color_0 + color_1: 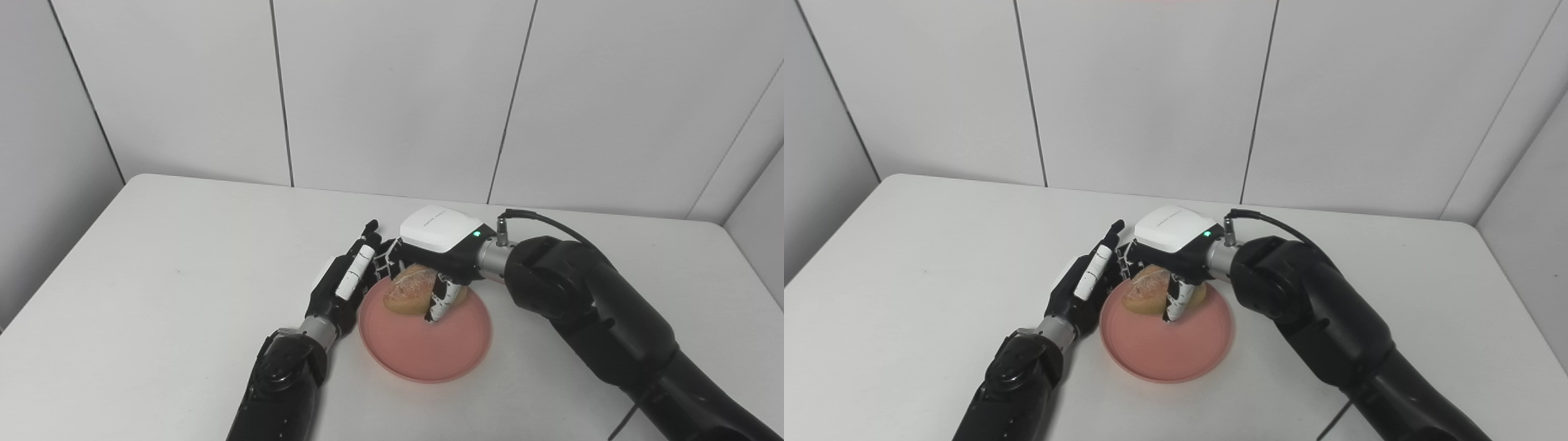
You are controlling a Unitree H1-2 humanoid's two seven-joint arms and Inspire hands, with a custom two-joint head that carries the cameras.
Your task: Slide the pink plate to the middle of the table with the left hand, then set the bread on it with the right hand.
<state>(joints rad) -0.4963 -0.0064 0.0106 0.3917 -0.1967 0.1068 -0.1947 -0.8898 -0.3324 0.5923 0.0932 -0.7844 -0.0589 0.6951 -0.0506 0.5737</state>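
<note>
A white table (153, 275) with rounded far corners is set against a pale panelled wall (392, 92). A pink plate (422, 352) is seen lying directly on it, near the middle and towards the near edge.

left hand (343, 278) blocks plate (425, 352) left rim — near rim free

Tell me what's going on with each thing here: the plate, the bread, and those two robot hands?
Pink plate: flat on the table, near its middle.
Bread: over the plate's far part, gripped; whether it touches the plate is unclear.
Right hand: closed on the bread from above.
Left hand: fingers extended, beside the plate's left rim, holding nothing.
</note>
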